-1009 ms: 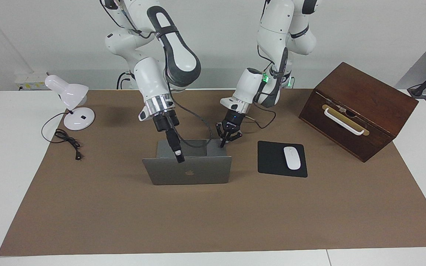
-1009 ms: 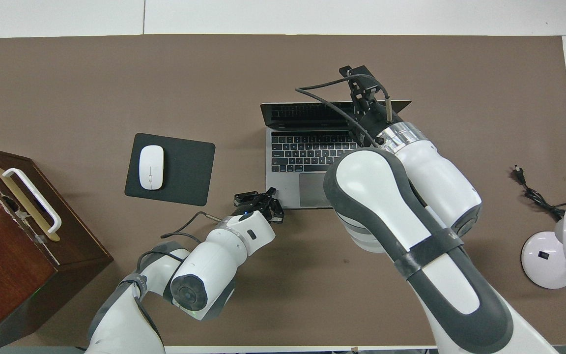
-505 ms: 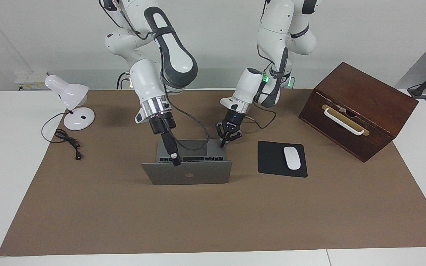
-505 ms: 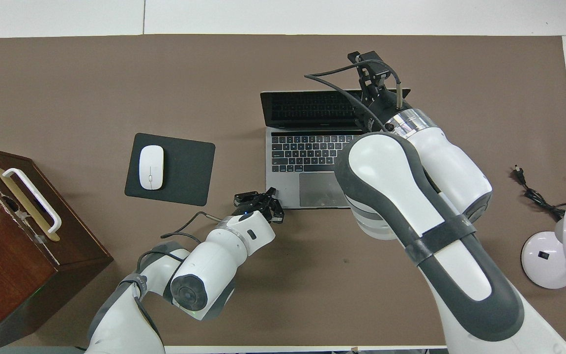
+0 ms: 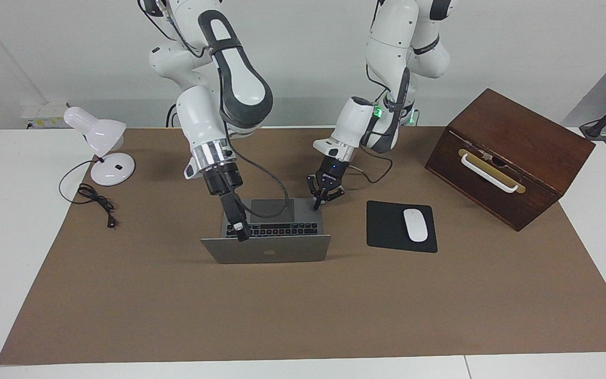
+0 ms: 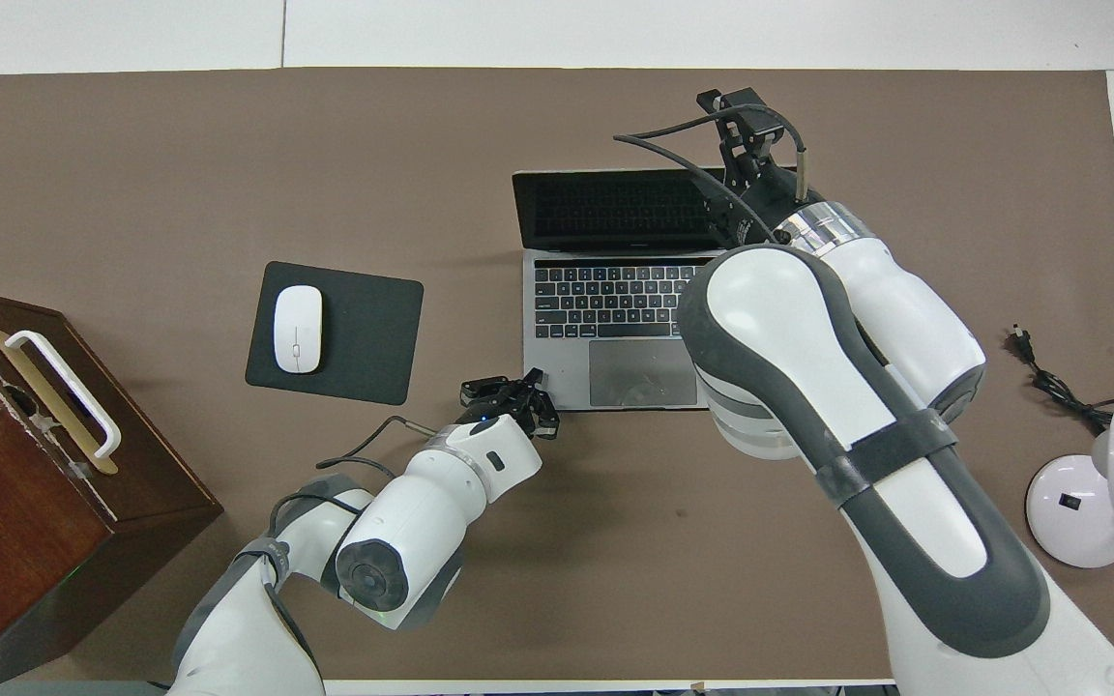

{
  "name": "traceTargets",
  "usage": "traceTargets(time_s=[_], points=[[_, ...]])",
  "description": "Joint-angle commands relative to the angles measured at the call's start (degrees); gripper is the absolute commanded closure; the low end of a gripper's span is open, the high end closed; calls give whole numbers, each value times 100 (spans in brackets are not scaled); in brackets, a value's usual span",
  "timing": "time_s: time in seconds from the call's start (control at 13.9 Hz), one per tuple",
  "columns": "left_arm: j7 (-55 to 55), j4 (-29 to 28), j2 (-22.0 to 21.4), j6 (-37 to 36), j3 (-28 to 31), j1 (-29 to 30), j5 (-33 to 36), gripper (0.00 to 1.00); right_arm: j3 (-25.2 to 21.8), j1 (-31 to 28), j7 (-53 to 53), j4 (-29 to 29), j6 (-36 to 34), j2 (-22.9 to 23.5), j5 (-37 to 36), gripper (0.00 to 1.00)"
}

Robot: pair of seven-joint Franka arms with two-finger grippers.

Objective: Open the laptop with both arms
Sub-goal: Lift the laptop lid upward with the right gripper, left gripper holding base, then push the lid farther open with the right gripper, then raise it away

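One laptop [image 5: 266, 247], open toward robots, long axis crosswise; left pincer [image 5: 316, 202] pressed together

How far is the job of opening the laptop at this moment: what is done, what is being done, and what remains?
Done: the laptop is open, with its keyboard and trackpad showing and its lid tilted away from the robots. In hand: the left gripper, shut, presses on the base's corner nearest the robots, toward the mouse pad. The right gripper is at the lid's top edge, toward the lamp. Left: probably only to let go and move the arms away.
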Motion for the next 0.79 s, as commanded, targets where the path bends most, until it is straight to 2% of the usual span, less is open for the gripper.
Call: traceTargets(time_s=[0.0, 0.22, 0.5, 0.72], points=[[43, 43, 256, 67, 45, 1, 17, 100, 40, 39, -179, 286, -176, 87, 165, 0], [-9, 52, 256, 59, 45, 1, 17, 100, 40, 618, 163, 338, 60, 87, 235, 0], [-412, 122, 239, 67, 45, -8, 8, 100, 40, 1471, 1015, 1303, 1035, 455, 183, 0], [-536, 131, 168, 59, 45, -17, 8, 100, 22, 1604, 1078, 1875, 1266, 500, 112, 0]])
